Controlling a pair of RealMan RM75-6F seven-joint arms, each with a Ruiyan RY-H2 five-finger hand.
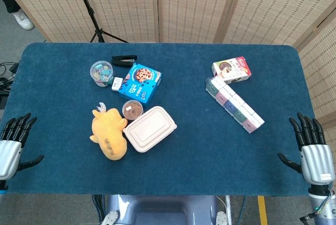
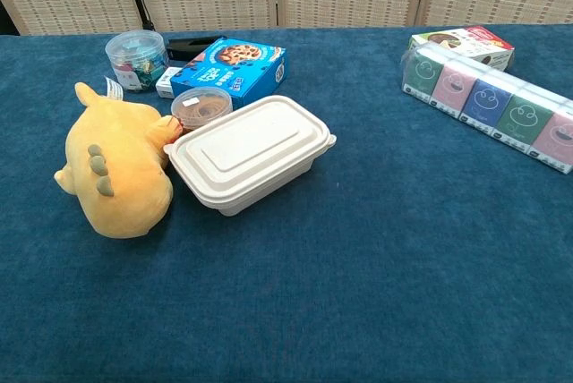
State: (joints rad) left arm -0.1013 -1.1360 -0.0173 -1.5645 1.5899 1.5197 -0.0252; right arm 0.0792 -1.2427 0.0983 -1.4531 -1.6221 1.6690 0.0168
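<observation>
My left hand (image 1: 12,143) hovers at the table's front left corner, fingers spread, holding nothing. My right hand (image 1: 312,146) hovers at the front right corner, also spread and empty. Neither hand shows in the chest view. Nearest the left hand lies a yellow plush dinosaur (image 1: 108,133) (image 2: 116,168), touching a beige lidded food container (image 1: 149,129) (image 2: 246,152). Nearest the right hand lies a row of pastel tissue packs (image 1: 234,104) (image 2: 492,107).
Behind the container: a small brown-lidded cup (image 1: 132,109) (image 2: 200,107), a blue cookie box (image 1: 139,82) (image 2: 231,66), a clear jar (image 1: 101,72) (image 2: 136,57), a black stapler (image 1: 124,60) and a small white box (image 1: 117,83). A pink-white box (image 1: 231,70) (image 2: 466,43) sits by the tissue packs. Blue cloth table (image 1: 199,162).
</observation>
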